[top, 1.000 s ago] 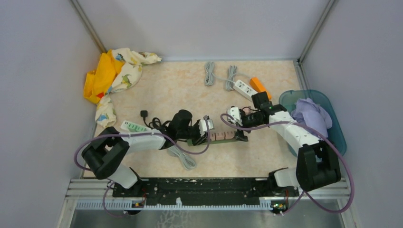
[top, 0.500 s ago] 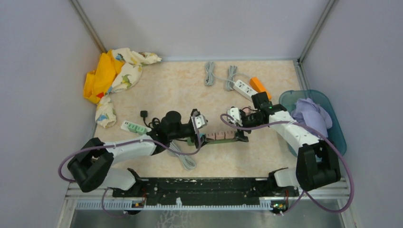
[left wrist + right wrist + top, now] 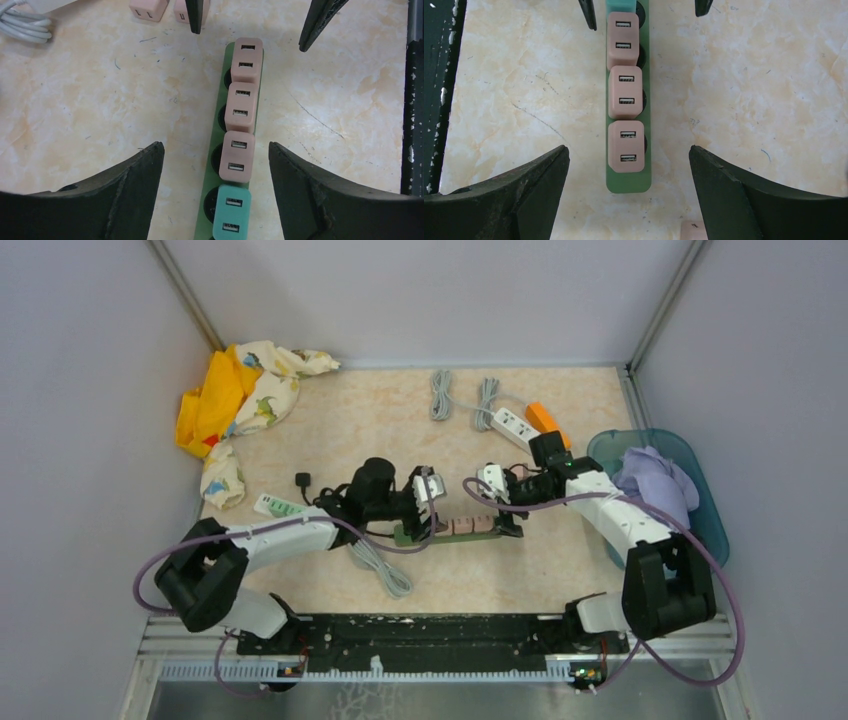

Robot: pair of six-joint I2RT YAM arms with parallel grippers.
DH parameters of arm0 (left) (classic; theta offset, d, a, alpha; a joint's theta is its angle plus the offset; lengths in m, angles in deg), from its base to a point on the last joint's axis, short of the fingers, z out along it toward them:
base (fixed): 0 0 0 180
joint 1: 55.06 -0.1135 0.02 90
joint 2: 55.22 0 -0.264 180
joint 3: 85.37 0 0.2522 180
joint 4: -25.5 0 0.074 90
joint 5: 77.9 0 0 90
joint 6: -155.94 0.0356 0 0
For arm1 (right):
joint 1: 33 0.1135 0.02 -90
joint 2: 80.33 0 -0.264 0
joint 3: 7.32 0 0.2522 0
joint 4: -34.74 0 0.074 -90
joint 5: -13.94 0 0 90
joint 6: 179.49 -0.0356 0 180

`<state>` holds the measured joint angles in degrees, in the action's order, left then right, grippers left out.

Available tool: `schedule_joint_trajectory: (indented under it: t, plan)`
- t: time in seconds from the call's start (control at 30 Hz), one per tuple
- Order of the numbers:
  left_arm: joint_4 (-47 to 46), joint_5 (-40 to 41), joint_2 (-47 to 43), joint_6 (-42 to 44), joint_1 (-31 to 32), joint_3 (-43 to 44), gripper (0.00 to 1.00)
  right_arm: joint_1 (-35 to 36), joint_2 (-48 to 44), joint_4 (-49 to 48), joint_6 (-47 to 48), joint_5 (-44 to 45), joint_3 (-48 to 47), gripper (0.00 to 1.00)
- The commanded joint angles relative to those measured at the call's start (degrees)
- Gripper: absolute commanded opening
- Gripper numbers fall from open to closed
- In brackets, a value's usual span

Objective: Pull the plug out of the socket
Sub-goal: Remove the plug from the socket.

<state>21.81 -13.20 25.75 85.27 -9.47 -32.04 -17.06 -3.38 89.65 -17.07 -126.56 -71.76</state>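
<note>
Item: green plastic socket strip (image 3: 216,165), flat on the beige marbled desk (image 3: 340,430), lying between the two arms.
- Fitted: three pink USB charger plugs in a row, namely the first pink plug (image 3: 247,60), second pink plug (image 3: 241,107) and third pink plug (image 3: 236,156). One teal charger plug (image 3: 231,212) sat at the left arm's end. All four were seated in the sockets.
- Loose: two spare pink plugs (image 3: 148,9) lay on the desk beside the strip's far end.
- Left gripper (image 3: 215,147): released, its jaws wide and astride the strip around the third pink plug, grasping nothing.
- Right gripper (image 3: 629,148): released, its jaws wide and straddling the opposite end of the strip, apart from both of its sides.
- Also present: white power strip (image 3: 512,423), coiled grey cables (image 3: 440,395), teal plastic tub (image 3: 700,465) holding a lilac cloth (image 3: 655,485), and a yellow patterned cloth (image 3: 235,390).
</note>
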Motion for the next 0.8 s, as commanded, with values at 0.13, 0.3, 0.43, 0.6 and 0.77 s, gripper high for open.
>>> schedule_joint_trajectory:
  t: [0.13, 0.3, 0.43, 0.6, 0.77]
  plan:
    - [12.2, -4.0, 9.2, 6.9, 1.7, 9.8, 0.74, 0.0, 0.4, -0.1, 0.6, -0.9, -2.4, 0.89]
    - [15.7, -3.5, 13.2, 7.4, 1.6, 13.0, 0.65, 0.0, 0.6, -0.8, -0.1, -0.3, -2.3, 0.89]
    - [15.9, -4.1, 13.9, 7.4, 1.7, 13.0, 0.57, 0.0, 1.3, -1.8, -1.1, 0.2, -2.1, 0.89]
    - [15.4, -5.7, 14.3, 7.0, 1.7, 12.5, 0.37, -0.1, 2.8, -4.8, -4.5, 0.5, -1.8, 0.87]
    - [15.0, -5.8, 14.5, 7.0, 1.7, 11.9, 0.14, 0.7, 4.2, -7.5, -6.3, 0.6, -1.0, 0.79]
